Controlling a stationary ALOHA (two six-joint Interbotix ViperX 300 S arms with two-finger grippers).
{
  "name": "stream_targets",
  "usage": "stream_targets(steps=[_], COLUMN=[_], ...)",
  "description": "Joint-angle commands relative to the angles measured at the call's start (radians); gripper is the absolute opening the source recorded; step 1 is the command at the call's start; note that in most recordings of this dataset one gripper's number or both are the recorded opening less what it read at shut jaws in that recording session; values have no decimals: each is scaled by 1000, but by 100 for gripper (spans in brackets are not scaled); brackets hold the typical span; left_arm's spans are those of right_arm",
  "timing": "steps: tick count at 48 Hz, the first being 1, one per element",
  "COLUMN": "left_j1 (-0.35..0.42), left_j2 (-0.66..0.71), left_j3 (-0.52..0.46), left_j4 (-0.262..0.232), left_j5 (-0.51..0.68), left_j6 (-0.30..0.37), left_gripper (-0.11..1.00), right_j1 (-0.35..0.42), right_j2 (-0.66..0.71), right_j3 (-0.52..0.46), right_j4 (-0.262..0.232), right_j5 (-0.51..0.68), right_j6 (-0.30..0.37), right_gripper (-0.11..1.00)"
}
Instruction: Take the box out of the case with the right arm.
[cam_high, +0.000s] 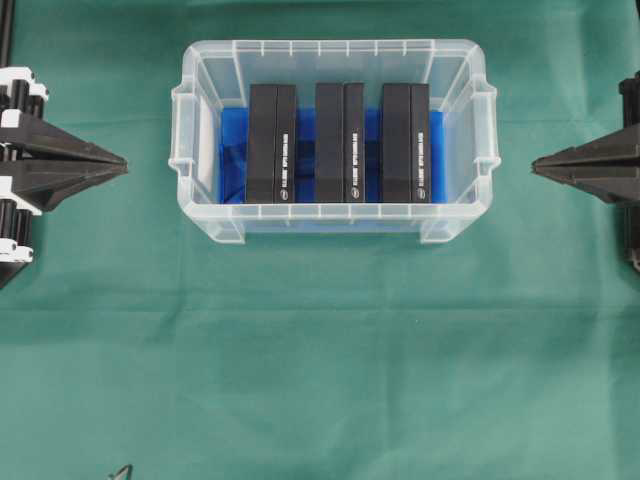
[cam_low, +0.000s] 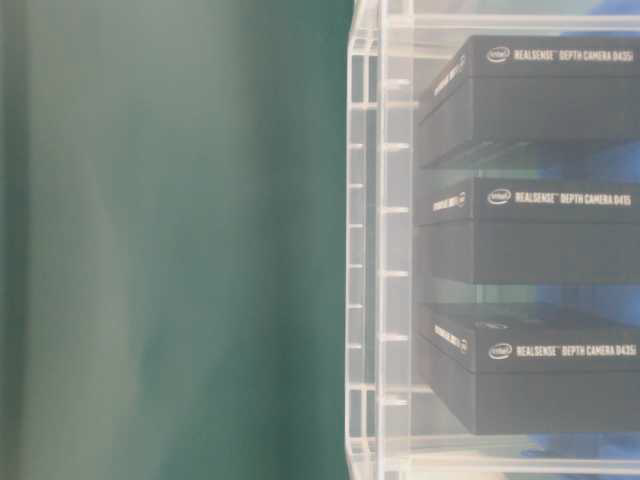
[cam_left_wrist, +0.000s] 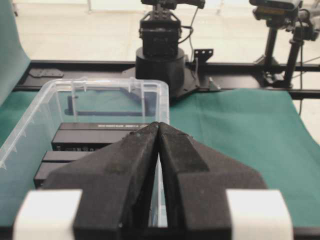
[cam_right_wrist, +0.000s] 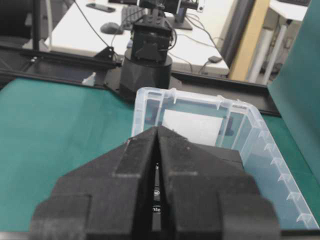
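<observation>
The case (cam_high: 335, 140) sits on the green desk (cam_high: 320, 350), midway between the two arms, probably so that either one could reach it. Inside it three black boxes stand on their narrow edges in a row over the blue sheet (cam_high: 232, 140) lining the bottom: the left box (cam_high: 271, 143), the middle box (cam_high: 340, 143) and the right box (cam_high: 405, 143). Gaps separate them from each other, which I judge leaves room for fingers to slip down beside one.

Each box's long axis runs from the case's far wall to its near wall, crosswise to the line between the arms. The printed white lettering on their upper edges runs along that same axis.

The right gripper (cam_high: 537, 166) hovers outside the case's right handle, well apart from it, tips pointing level toward the case, fingers pressed together and holding nothing. The left gripper (cam_high: 122, 160) mirrors it beyond the case's left handle, also pressed together and empty. The right box lies nearest the right gripper, so it seems the natural pick; the fingers would need to spread first.
</observation>
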Motion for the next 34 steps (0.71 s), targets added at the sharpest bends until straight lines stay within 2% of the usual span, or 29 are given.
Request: stream_targets(steps=[1, 13, 21, 27, 34], left_j1=[-3, -6, -25, -43, -51], left_j2=[11, 14, 14, 15, 26], left_j3=[-32, -63, -132, -250, -413], left_j4=[23, 23, 23, 23, 23], left_j5=[3, 40, 64, 190, 405], left_j6=[0, -8, -40, -64, -69], left_gripper=[2, 2, 2, 2, 2], right_j1=[-5, -5, -3, -5, -5], right_j2=[14, 51, 28, 20, 46], right_j3=[-12, -86, -161, -276, -437], right_j4=[5, 5, 5, 5, 3], right_j5=[-3, 127, 183, 267, 430], right_j6=[8, 49, 118, 190, 239], right_gripper=[3, 3, 3, 3, 3])
